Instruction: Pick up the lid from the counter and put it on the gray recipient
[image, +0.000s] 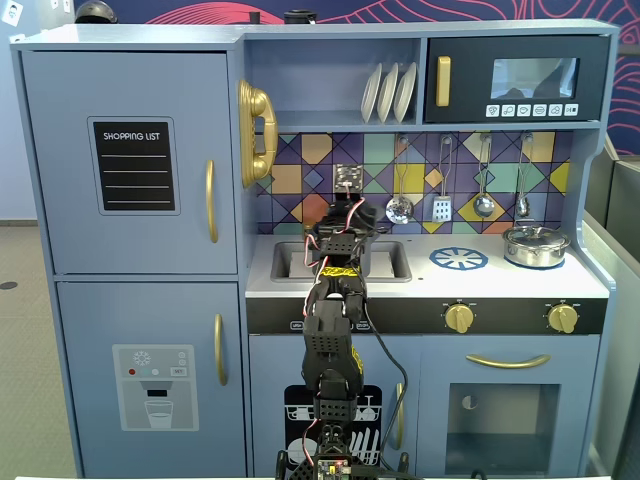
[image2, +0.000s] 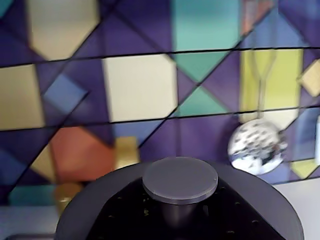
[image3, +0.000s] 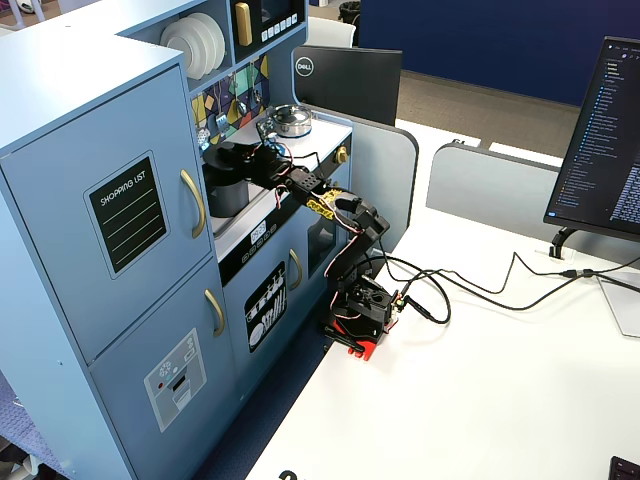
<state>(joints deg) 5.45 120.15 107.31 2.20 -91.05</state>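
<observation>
In a fixed view my gripper (image3: 246, 158) holds the dark-gray lid (image3: 228, 153) roughly level just above the gray recipient (image3: 228, 196), a matte dark pot standing at the sink. The wrist view shows the lid's rim (image2: 75, 215) and its flat round knob (image2: 180, 179) close up in front of the tiled backsplash. The jaws themselves are not clear there. In the front fixed view the arm and gripper (image: 340, 222) cover both pot and lid.
A shiny steel pot with its lid (image: 536, 245) stands at the counter's right end, next to the blue-and-white burner mark (image: 459, 259). Utensils (image: 400, 208) hang on the backsplash, and a skimmer (image2: 257, 146) shows in the wrist view. The sink (image: 290, 262) lies under the arm.
</observation>
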